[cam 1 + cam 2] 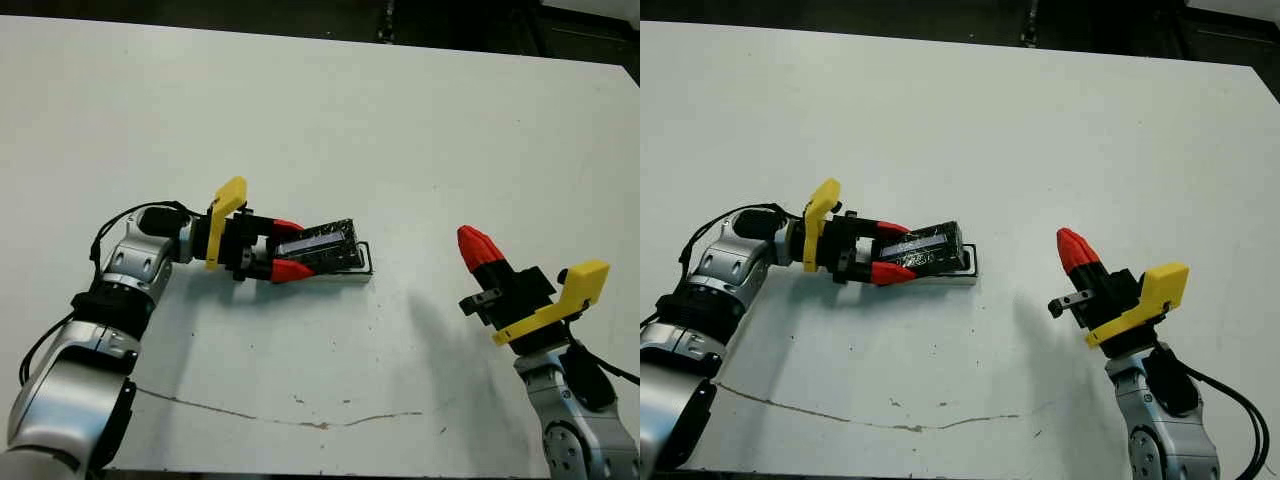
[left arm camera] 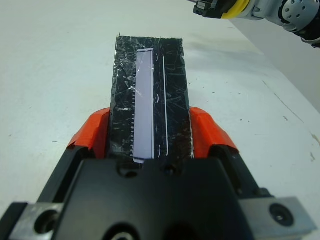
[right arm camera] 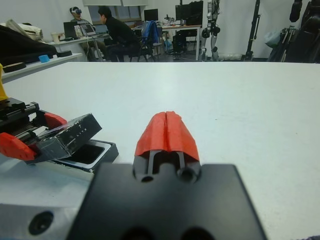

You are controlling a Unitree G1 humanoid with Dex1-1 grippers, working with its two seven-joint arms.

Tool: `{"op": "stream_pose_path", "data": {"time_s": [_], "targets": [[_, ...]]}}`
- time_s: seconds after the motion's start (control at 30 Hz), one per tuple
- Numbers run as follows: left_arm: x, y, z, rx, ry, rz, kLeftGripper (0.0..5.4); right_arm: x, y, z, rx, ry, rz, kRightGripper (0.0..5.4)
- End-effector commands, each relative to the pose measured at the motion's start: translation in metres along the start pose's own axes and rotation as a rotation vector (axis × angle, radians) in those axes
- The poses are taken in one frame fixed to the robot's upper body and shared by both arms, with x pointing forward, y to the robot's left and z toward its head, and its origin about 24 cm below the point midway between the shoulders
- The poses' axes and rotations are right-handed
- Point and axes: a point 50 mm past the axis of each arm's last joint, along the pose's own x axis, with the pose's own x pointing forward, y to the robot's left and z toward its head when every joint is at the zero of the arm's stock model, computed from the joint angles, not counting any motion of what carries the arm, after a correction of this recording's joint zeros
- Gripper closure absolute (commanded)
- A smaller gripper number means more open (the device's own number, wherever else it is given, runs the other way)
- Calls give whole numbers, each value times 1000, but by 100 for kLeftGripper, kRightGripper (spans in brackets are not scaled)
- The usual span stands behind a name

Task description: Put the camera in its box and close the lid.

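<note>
Holding the flat glossy black lid [image 1: 322, 245] by its long edges, our left end effector [image 1: 282, 248] keeps it tilted just above the small white-walled box [image 1: 362, 268]. Our right end effector [image 1: 478, 247], fingers together and empty, stands well right. White surface [image 1: 320, 120]; camera unseen.

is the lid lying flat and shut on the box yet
No, the lid is tilted in the left gripper, its far end raised above the box, whose dark inside still shows.

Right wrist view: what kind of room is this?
Probably a robotics lab or shared workshop: people seated at desks with monitors, stands and gear along the far wall, and a white table up front.
</note>
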Motion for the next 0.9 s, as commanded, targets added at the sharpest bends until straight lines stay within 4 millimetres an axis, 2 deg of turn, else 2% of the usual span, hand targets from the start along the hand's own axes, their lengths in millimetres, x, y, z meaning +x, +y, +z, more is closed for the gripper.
{"op": "stream_pose_path", "data": {"time_s": [0.03, 0.53, 0.9], "targets": [[33, -15, -19, -72, 21, -123, 224, -4, -4, 0, -22, 8, -14, 540], [66, -11, -18, -38, 106, -169, 224, -5, -8, 5, -12, -5, -51, 540], [73, -7, -7, 23, 132, -190, 224, -4, -8, 6, -22, -5, -56, 540]]}}
